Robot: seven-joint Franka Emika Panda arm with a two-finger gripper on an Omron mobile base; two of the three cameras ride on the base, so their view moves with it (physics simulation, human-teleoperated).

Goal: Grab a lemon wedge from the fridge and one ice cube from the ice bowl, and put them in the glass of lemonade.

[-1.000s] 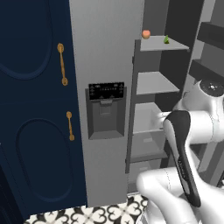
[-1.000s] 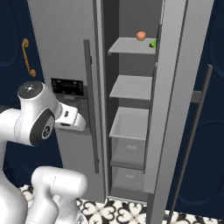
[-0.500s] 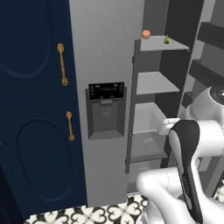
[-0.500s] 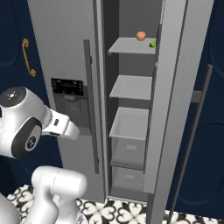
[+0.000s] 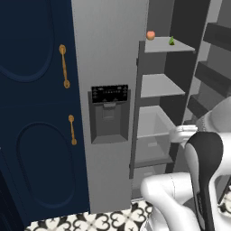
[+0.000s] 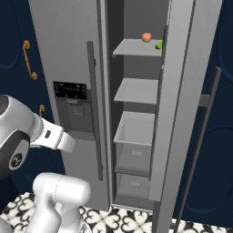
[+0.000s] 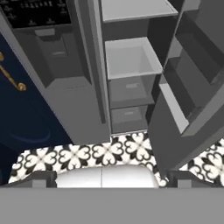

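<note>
The grey fridge (image 5: 108,54) stands with its right door (image 6: 182,113) swung open. On its top shelf lies the tiny yellow-green lemon wedge (image 5: 171,41) (image 6: 159,45), just right of a round peach-coloured fruit (image 5: 150,35) (image 6: 146,37). My gripper (image 7: 111,178) hangs low in front of the fridge, far below that shelf. It is open, with its dark fingertips (image 7: 39,178) wide apart and nothing between them. In the hand view it faces the lower shelves and drawers (image 7: 127,89). The ice bowl, ice cube and glass of lemonade are out of view.
Navy cabinets with brass handles (image 5: 64,65) flank the fridge on the left. The open door's inner bins (image 7: 188,83) jut out on the right. A dispenser recess (image 5: 109,115) sits in the shut left door. Patterned floor tiles (image 7: 109,153) lie below.
The arm has swung back and lower in both base views, away from the fridge front. The gripper has stayed open. Fridge and fruit are unmoved.
</note>
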